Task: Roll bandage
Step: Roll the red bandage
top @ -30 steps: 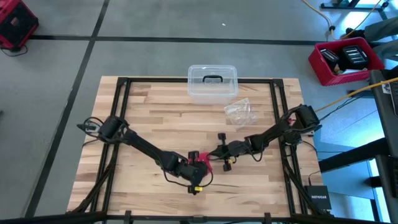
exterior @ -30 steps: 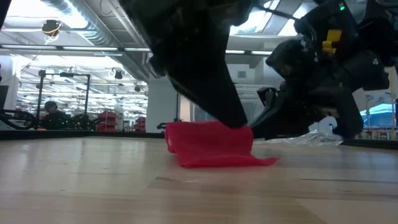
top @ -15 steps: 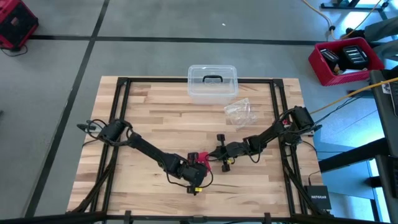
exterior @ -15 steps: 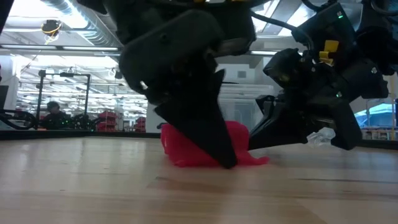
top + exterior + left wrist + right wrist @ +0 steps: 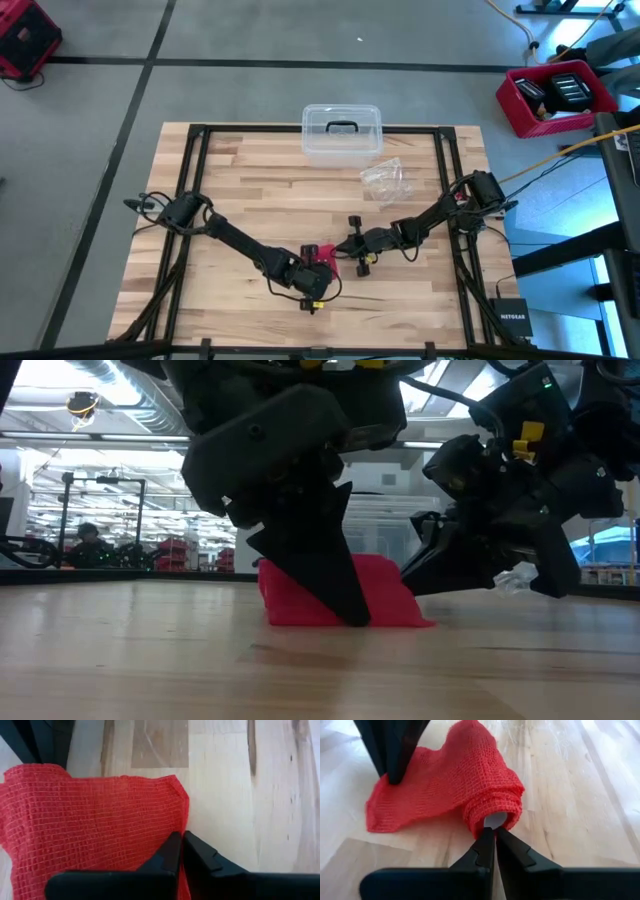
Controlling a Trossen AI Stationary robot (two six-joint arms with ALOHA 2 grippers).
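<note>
The red mesh bandage (image 5: 322, 254) lies on the wooden table between my two grippers. One end is wound into a small roll (image 5: 492, 795) with a white core; the flat tail (image 5: 90, 820) spreads away from it on the wood. My left gripper (image 5: 181, 845) stands shut at the tail's side edge, its tips down at the table (image 5: 355, 618). My right gripper (image 5: 494, 834) is shut at the roll's open end, coming in low from the table's right (image 5: 338, 248). My left gripper pinches the tail's side edge (image 5: 184, 827) between its two fingers. The fingers slant down from the table's left and near side. The tail lies flat and slack on the wood; one layer or several, I cannot tell. My right gripper has its shut fingertips at the white core (image 5: 495, 819) that shows in the roll's end. The fingers come nearly level from the table's right, along the roll's axis. The roll rests on the table; the tips themselves cover the place of contact.
A clear plastic box with a dark handle (image 5: 341, 132) stands at the table's far edge. A crinkled clear wrapper (image 5: 385, 180) lies between it and the right arm. A red bin (image 5: 555, 95) sits on the floor beyond the table's right side.
My left gripper has sunk from above the bandage down to the table at the tail's edge. The tail's loose flap toward the right of the low view has drawn in a little. The roll stays where it was.
</note>
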